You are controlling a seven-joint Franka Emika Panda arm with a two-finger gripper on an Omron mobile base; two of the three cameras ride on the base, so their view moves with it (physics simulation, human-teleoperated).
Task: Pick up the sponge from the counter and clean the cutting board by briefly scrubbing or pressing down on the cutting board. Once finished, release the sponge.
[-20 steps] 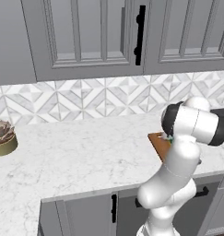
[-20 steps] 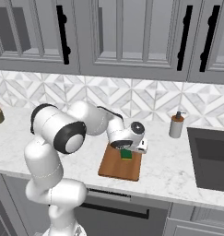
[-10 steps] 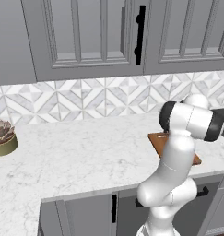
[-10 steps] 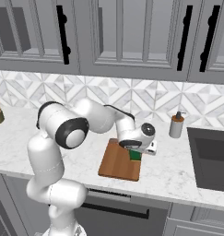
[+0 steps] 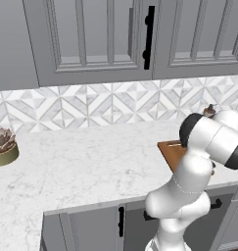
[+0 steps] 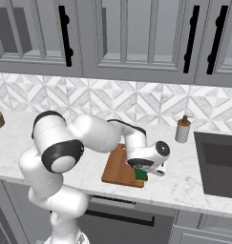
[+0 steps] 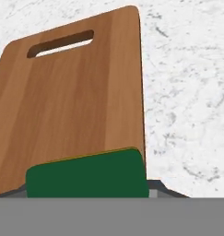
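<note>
Your pincer [image 6: 145, 174] is low over the near right corner of the cutting board [image 6: 120, 167], and it looks like it's pinching the sponge [image 7: 88, 174], though the fingers are hidden. The sponge sits on that corner, green side up. Board lies flat on the counter [image 6: 184, 183], soap bottle [image 6: 183, 129] behind.

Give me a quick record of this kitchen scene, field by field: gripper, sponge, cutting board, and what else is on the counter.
gripper: low over the board's front right corner, sponge beneath it; finger state unclear
sponge: green top showing, on the board's near right corner
cutting board: brown wood, handle slot at far end, flat on the counter
soap dispenser: upright near the backsplash, beside the sink
potted succulent: far left of counter
</note>
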